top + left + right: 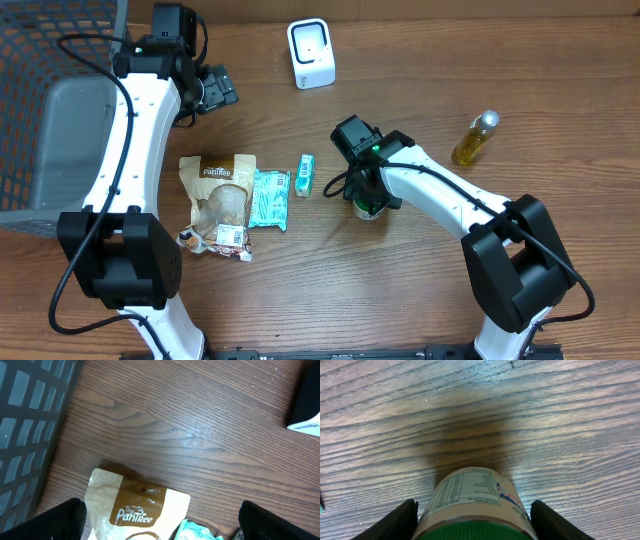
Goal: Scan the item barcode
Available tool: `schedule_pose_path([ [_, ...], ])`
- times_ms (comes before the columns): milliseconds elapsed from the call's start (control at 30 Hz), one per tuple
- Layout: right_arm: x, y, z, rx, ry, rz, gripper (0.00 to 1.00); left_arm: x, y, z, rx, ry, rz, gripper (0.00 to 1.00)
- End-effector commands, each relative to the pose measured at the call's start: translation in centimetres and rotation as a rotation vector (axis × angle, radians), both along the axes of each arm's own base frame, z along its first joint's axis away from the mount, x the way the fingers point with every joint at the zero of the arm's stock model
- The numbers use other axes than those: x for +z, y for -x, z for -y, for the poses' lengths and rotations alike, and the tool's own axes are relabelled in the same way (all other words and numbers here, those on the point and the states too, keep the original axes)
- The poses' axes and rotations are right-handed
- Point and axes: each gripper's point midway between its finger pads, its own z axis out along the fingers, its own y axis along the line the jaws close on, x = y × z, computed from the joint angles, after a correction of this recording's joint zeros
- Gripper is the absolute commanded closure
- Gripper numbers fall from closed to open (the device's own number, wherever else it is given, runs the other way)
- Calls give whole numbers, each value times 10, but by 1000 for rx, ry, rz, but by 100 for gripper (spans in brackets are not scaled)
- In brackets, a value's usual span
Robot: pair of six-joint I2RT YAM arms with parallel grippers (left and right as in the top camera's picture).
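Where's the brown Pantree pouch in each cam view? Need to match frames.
Overhead: brown pouch, left of centre.
Left wrist: bottom centre, logo end showing.
Right wrist: not in it; only a green-lidded jar.
Shared landmark: teal packet just right of the pouch, in overhead and left wrist.

**Overhead view.** Bright, even, diffuse light from above. The arms cast only faint, soft-edged shadows on the tabletop [420,300]. The white scanner [311,53] at upper centre is close to washed out, and the bottle [475,138] at right carries a small highlight.

**Left wrist view.** A pale sheen lies on the wood grain at centre. The left end effector [162,515] shows as black, featureless, soft-edged masses in the lower corners.

**Right wrist view.** A broad, soft, dark shadow spreads over the wood above the jar [470,490]. Grain and label are sharp; the green lid [475,535] at the bottom edge is blurred.
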Motion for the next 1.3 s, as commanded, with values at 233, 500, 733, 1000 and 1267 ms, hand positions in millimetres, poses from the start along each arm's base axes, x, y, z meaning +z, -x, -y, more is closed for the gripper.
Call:
schedule_pose_path([
  [233,15,22,-30,24,-179,-113,53,12,-3,1,7,10,33,0],
  [500,25,59,-62,40,-386,-311,69,12,-3,1,7,10,33,0],
  [733,39,78,-86,52,-545,-425,73,12,-3,1,7,10,33,0],
  [1000,65,98,-111,66,-741,-561,72,12,-3,1,7,10,33,0],
  [1267,89,112,-127,74,-894,-669,72,12,-3,1,7,10,33,0],
])
